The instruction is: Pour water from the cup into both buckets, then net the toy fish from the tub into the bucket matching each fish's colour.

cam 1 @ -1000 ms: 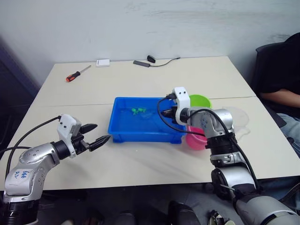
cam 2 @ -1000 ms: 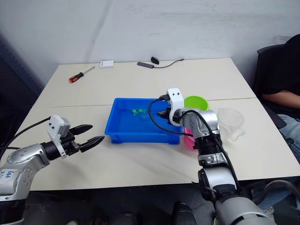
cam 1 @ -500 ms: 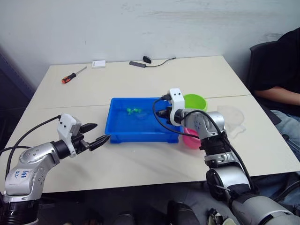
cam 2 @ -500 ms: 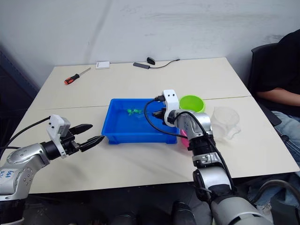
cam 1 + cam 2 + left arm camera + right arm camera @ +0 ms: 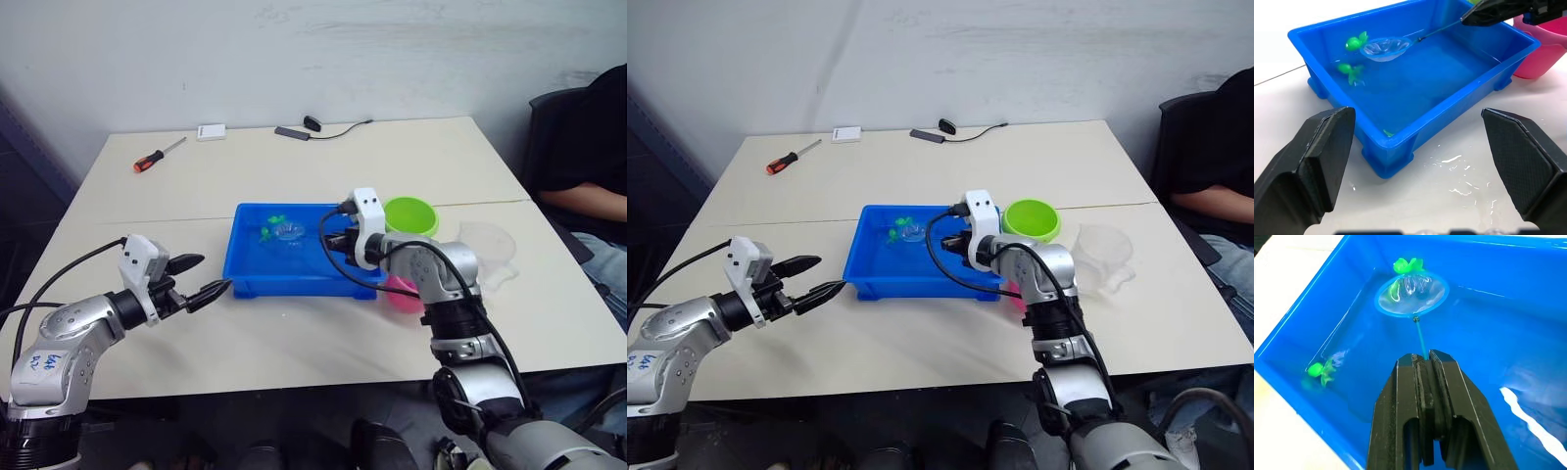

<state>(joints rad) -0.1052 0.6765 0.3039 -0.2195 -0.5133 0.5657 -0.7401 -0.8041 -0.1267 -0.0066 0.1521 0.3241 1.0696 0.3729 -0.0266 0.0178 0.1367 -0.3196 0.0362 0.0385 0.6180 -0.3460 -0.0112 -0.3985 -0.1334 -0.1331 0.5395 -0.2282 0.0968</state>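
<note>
Blue plastic dominates my feed: the tub point(image 5: 294, 257) sits mid-tabletop point(image 5: 294, 176) with water in it. My right pincer point(image 5: 1424, 363) reaches over the tub's right end, its two black fingers pressed together on the thin handle of the net point(image 5: 1410, 294). The net's blue-rimmed hoop hangs over the water toward the tub's far left corner, its far rim touching or just beside one green toy fish point(image 5: 1408, 265); whether that fish is inside the mesh I cannot tell. A second green fish point(image 5: 1320, 370) lies in the water against the tub's left wall, apart from the hoop.

My left pincer point(image 5: 204, 279) hovers over bare tabletop just beside the tub's near left corner, fingers spread wide and holding nothing. Small water droplets point(image 5: 1457, 176) spot the tabletop in front of the tub.

Right of the tub, the lime green bucket point(image 5: 1031, 219) stands at the far side and the pink bucket point(image 5: 406, 294) at the near side, partly hidden behind my right arm and close against the tub's right end. The clear cup point(image 5: 1103, 253) sits further right, apart from both buckets. A red-handled screwdriver point(image 5: 159, 155), a small white box point(image 5: 210, 131) and a black cable point(image 5: 318, 127) lie near the tabletop's far edge. A person in a dark top point(image 5: 588, 147) sits at the right edge.
</note>
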